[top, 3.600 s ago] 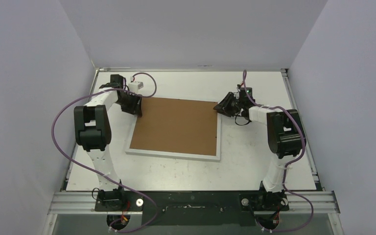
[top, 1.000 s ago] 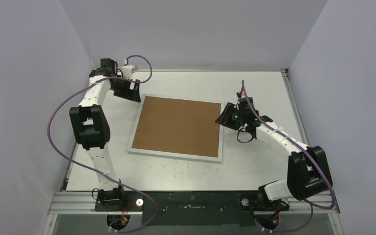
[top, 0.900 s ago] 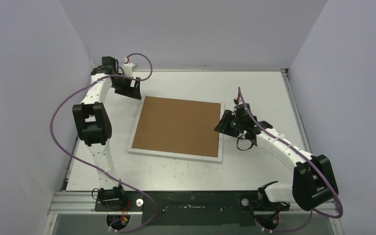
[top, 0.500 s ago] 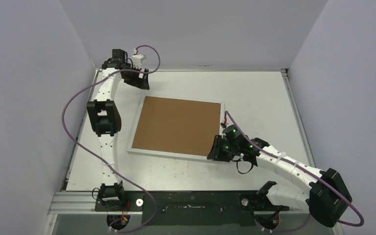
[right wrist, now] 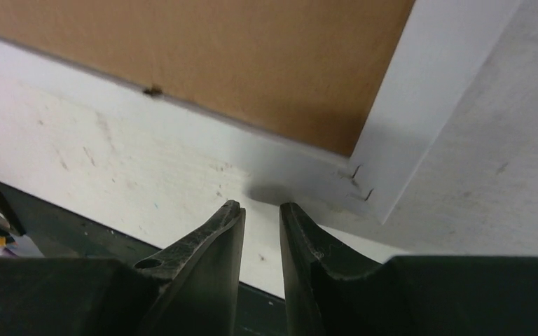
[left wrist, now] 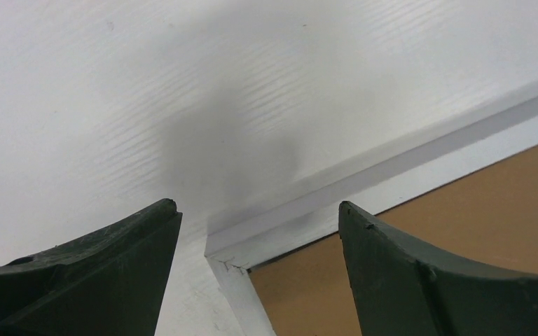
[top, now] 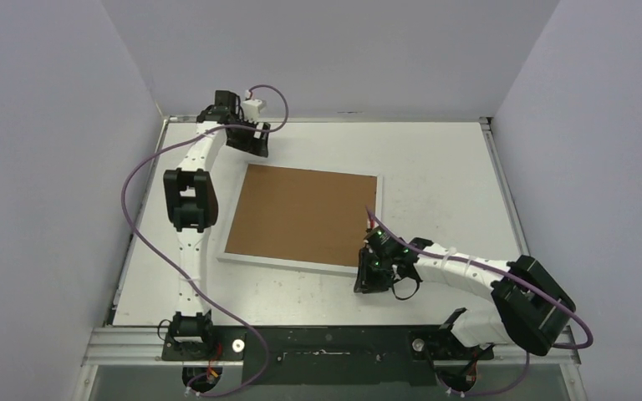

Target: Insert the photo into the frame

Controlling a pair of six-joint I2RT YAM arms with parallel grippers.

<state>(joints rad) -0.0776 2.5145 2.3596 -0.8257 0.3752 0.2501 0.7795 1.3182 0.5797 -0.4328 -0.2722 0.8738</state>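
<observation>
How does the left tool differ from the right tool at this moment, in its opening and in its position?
The left tool stands wide open; the right tool shows only a narrow gap between its fingers. The left tool is over the far left corner of the frame; the right tool is beside its near right corner. Both tools hold nothing.

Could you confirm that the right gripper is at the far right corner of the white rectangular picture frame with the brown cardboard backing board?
Not quite: the right gripper is at the near right corner of the white rectangular picture frame with the brown cardboard backing board; the top external view shows it.
</observation>
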